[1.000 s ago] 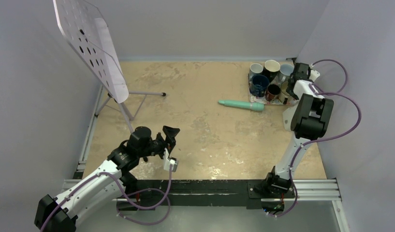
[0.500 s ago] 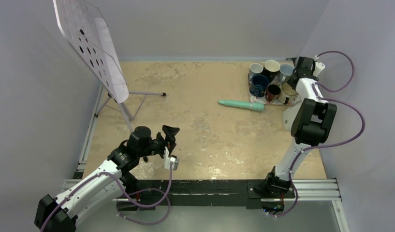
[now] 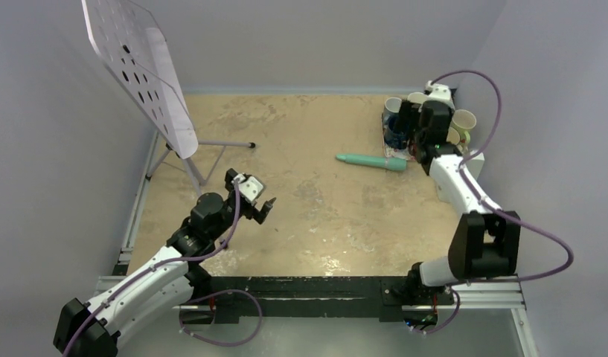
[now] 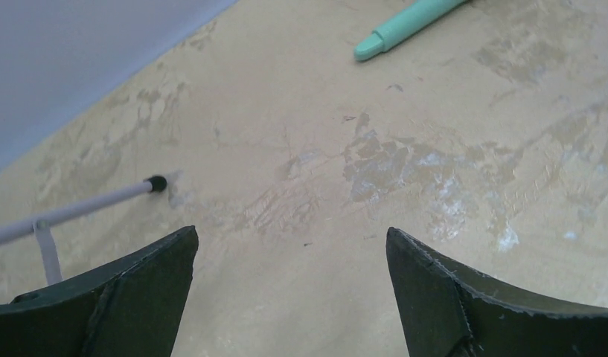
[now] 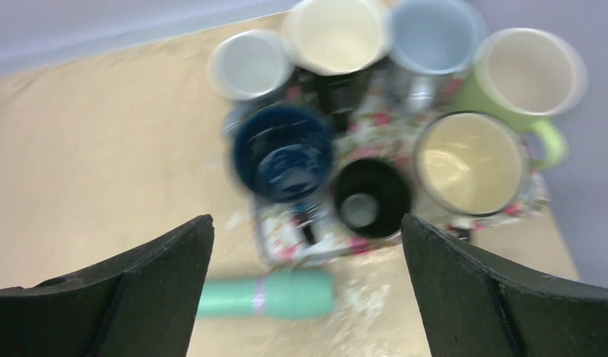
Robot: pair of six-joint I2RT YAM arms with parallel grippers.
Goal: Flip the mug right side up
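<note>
Several mugs stand close together at the back right, each with its mouth up. In the right wrist view I see a green mug (image 5: 531, 74) with a cream inside, a cream enamel mug (image 5: 468, 162), a black mug (image 5: 371, 197) and a navy mug (image 5: 283, 151). In the top view the green mug (image 3: 464, 120) stands at the right end of the group. My right gripper (image 3: 420, 119) hangs above the mugs; the right gripper (image 5: 306, 219) is open and holds nothing. My left gripper (image 3: 252, 195) is far off at the front left; the left gripper (image 4: 291, 230) is open over bare table.
A floral tray (image 5: 286, 238) lies under some of the mugs. A teal cylinder (image 3: 371, 161) lies on its side just in front of the tray. A perforated white board on a tripod stand (image 3: 144, 74) occupies the back left, one stand leg (image 4: 77, 208) reaching toward the left gripper.
The right gripper has opened and swung up and left from the group's right end, where the green mug now shows. The left gripper has lifted, turned and opened wider.
</note>
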